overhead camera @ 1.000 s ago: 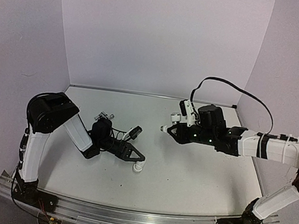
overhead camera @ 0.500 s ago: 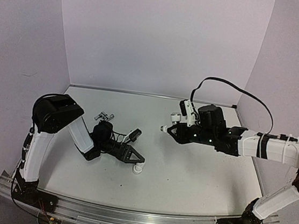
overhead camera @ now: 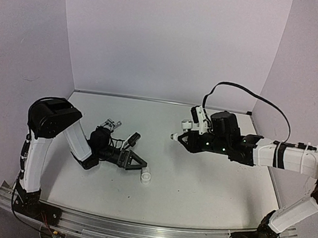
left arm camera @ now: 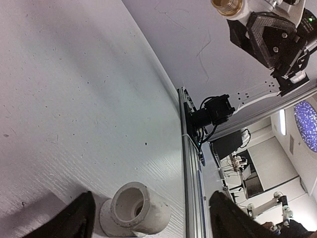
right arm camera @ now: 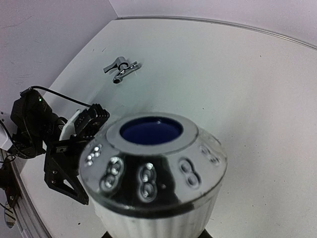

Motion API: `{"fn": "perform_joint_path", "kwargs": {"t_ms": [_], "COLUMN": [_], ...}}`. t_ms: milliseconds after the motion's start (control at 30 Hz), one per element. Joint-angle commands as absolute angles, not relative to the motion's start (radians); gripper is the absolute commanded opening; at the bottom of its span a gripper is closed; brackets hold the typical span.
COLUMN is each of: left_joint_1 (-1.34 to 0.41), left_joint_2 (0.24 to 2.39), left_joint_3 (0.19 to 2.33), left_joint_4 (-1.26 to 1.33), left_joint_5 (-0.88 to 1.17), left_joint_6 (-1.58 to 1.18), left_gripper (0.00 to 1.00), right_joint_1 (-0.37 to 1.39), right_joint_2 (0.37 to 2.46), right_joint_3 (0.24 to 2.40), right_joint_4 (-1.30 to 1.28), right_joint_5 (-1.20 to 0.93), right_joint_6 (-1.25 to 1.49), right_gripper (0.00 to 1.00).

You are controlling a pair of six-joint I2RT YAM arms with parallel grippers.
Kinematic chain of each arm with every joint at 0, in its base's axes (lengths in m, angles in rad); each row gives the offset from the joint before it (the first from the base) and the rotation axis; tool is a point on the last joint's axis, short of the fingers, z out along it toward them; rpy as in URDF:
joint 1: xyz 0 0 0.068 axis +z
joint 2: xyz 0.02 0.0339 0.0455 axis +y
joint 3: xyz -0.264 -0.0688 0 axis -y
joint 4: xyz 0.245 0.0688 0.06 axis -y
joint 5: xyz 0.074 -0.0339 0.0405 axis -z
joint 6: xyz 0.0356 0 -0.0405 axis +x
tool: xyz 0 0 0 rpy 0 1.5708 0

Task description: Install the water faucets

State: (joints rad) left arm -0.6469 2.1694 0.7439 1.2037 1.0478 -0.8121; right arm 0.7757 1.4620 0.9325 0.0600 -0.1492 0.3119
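- The left tool point(left arm camera: 153, 208) stood open, gripping nothing. Its two dark fingers point(left arm camera: 79, 218) rose at either side of the wrist view.
- A short white pipe fitting point(left arm camera: 133, 210) lay on its side on the surface point(overhead camera: 209, 182) between those fingers, close against the left-hand one. Whether it touched that finger could not be told.
- The right tool point(overhead camera: 185, 134) was closed on a chrome-capped fitting point(right arm camera: 151, 163) with a ribbed white body and a blue centre. It held this above the surface, with the part's nose pointing toward the left tool.
- The small silver-grey pronged piece point(right arm camera: 122, 66) lay alone on the surface, behind the left tool and well apart from the right tool. Only the left tool was near it.
- As a judgement, little of the installation looked done. No two parts were seen joined outside the right tool, and the three pieces sat in three separate places.
- Left to do, by the look of it:
  - Close the left tool on the white pipe fitting.
  - Bring it up to the part in the right tool and mate the two.
  - Fetch and fit the pronged piece.
- Whether the held part was already an assembly could not be told.
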Motion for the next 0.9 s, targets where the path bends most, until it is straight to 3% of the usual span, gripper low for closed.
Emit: {"fn": "perform_joint_path", "kwargs": {"t_ms": [0,133,267,400,633,867], "left_joint_1": [-0.636,-0.624,-0.616,-0.616,-0.618,-0.727], "left_joint_2": [2.071,2.002,1.873,1.76,1.586,1.537], "left_joint_3": [0.707,0.673,0.676,0.662,0.625,0.755], "left_joint_4": [1.158,1.038,0.718,0.563,0.354,0.033], "left_joint_5": [0.993,0.927,0.787,0.709,0.577,0.396], "left_joint_6": [-0.792,-0.751,-0.622,-0.599,-0.673,-0.862], "left_gripper": [0.9,0.95,0.97,0.98,1.0,1.0], "right_joint_1": [0.782,0.782,0.782,0.782,0.782,0.782], "right_joint_2": [1.455,1.481,1.481,1.473,1.457,1.426], "right_joint_3": [0.951,0.972,0.977,0.99,1.014,0.974], "right_joint_4": [0.097,0.049,0.012,-0.011,-0.079,-0.077], "right_joint_5": [-0.101,-0.036,0.036,0.078,0.126,0.197], "right_joint_6": [0.314,0.293,0.252,0.184,0.093,0.027], "right_gripper": [0.0,0.0,0.0,0.0,0.0,0.0]}}
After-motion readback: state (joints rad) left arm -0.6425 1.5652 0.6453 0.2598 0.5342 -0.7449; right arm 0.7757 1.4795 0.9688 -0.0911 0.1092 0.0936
